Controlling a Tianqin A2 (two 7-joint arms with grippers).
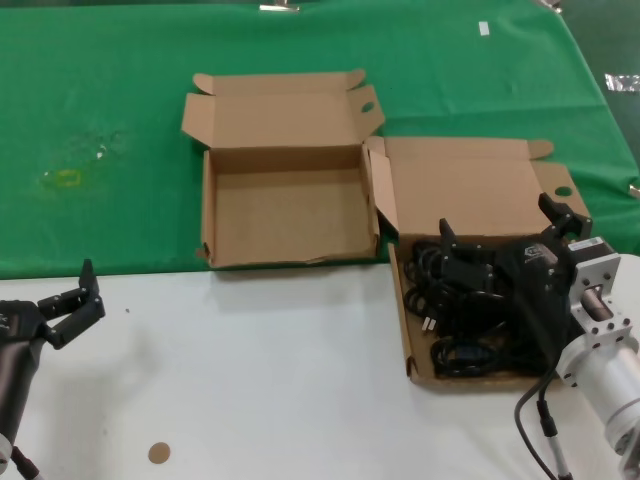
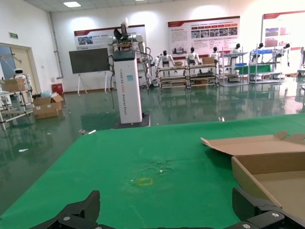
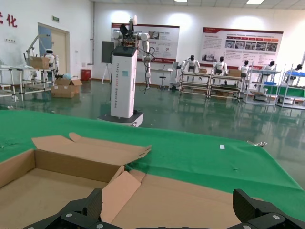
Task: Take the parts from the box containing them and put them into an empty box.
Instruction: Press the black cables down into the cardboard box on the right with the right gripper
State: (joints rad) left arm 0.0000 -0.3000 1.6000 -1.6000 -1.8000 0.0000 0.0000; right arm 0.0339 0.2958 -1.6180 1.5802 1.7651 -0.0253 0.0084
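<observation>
The empty box [image 1: 285, 205] sits left of the box containing them [image 1: 470, 300], the 2 touching.

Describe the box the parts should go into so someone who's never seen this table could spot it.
On the table lie two open brown cardboard boxes side by side. The empty box is on the robot's left, nothing inside, unlike the box of black cables, where the open right gripper hovers.

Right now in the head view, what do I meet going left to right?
Left hand → yellowish stain on the green cloth → empty box → box of black parts → right hand over that box.
</observation>
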